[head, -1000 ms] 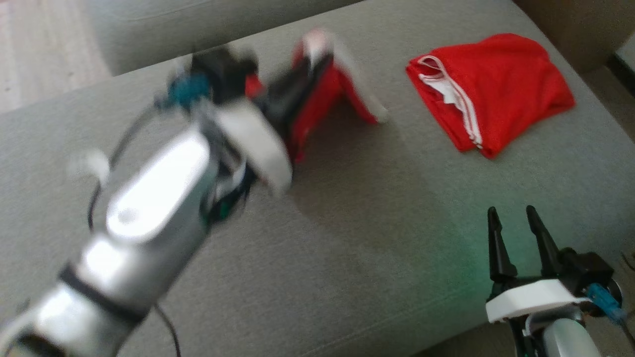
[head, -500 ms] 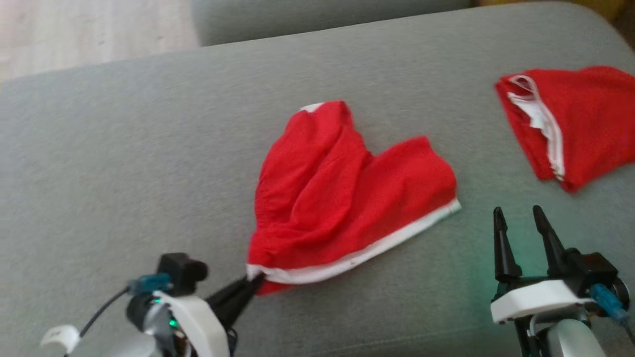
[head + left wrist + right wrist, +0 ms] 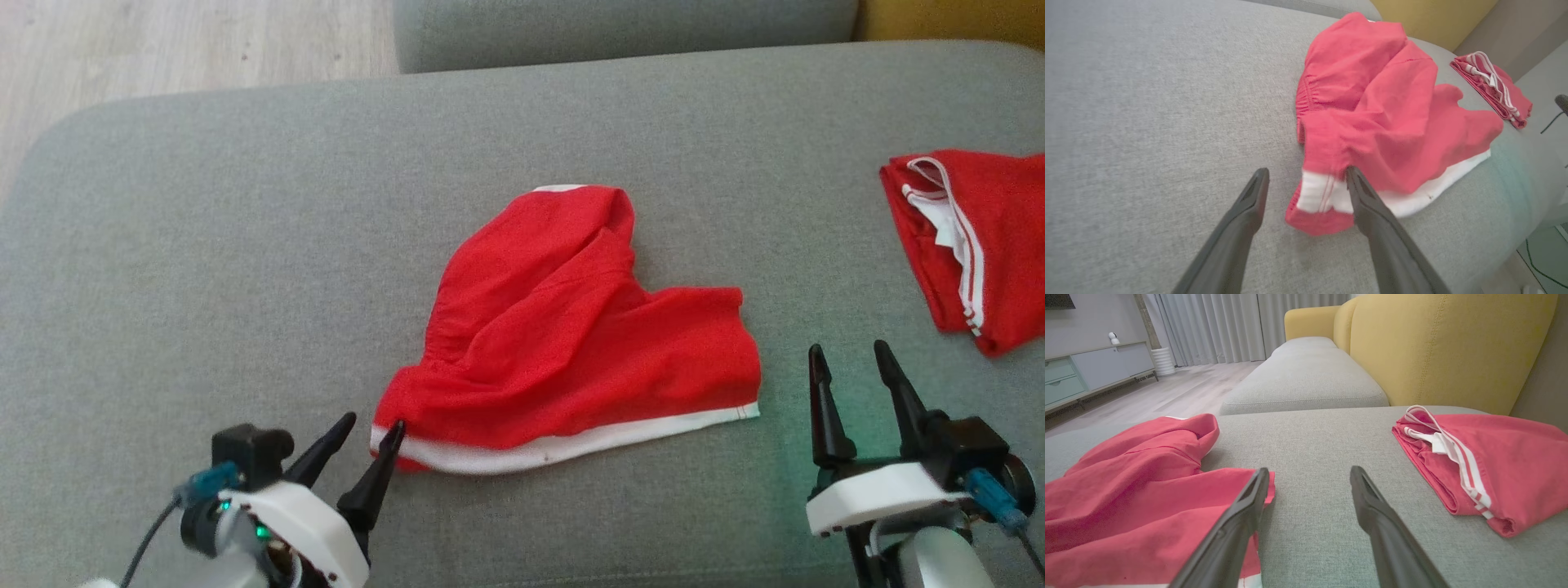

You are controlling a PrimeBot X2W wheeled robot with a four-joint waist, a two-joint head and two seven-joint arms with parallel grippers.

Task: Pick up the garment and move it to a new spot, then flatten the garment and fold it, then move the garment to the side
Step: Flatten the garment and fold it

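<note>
The garment [image 3: 571, 327] is a pair of red shorts with a white band, lying crumpled in the middle of the grey cushion [image 3: 204, 245]. My left gripper [image 3: 374, 422] stands open at the garment's near left corner, one fingertip touching the white band. In the left wrist view the garment [image 3: 1384, 106] has that banded corner lying loose between the open fingers of my left gripper [image 3: 1307, 174]. My right gripper [image 3: 845, 351] is open and empty, just right of the garment's hem. In the right wrist view my right gripper [image 3: 1309, 473] has the garment [image 3: 1126, 490] at its left.
A second red garment [image 3: 980, 245] lies folded at the cushion's right edge, also seen as the folded red garment [image 3: 1486, 457]. Another grey cushion [image 3: 1306, 379] and a yellow sofa back [image 3: 1437, 347] lie beyond. Wooden floor [image 3: 163, 41] shows past the far left edge.
My left arm brought the garment down onto the cushion, dragged its corner toward me, then opened and let go. The camera has shifted too. The right gripper has moved sideways.
</note>
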